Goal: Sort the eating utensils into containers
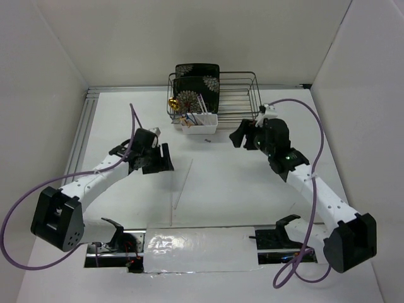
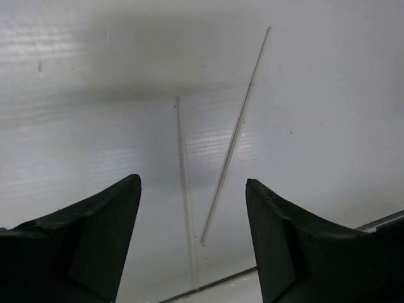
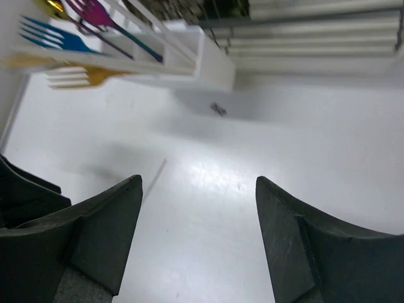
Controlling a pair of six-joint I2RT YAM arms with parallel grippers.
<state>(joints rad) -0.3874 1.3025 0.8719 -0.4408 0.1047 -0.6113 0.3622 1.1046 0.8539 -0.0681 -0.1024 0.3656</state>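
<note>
Two pale thin chopsticks lie loose on the white table (image 1: 184, 183), one of them (image 2: 235, 136) slanted and the other (image 2: 185, 189) nearly straight. My left gripper (image 1: 163, 160) (image 2: 192, 180) is open and empty, hovering just above and left of them. The white caddy (image 1: 199, 124) (image 3: 211, 60) stands in front of the wire rack and holds a blue fork (image 3: 53, 36), a shiny purple-pink fork (image 3: 95, 12) and a gold fork (image 3: 85, 76). My right gripper (image 1: 239, 136) (image 3: 197, 180) is open and empty, to the right of the caddy.
The black wire dish rack (image 1: 243, 95) stands at the back with black floral plates (image 1: 197, 82) in it. A gold spoon bowl (image 1: 172, 103) shows at its left. A small dark speck (image 1: 207, 140) (image 3: 218, 108) lies before the caddy. White walls close in on both sides.
</note>
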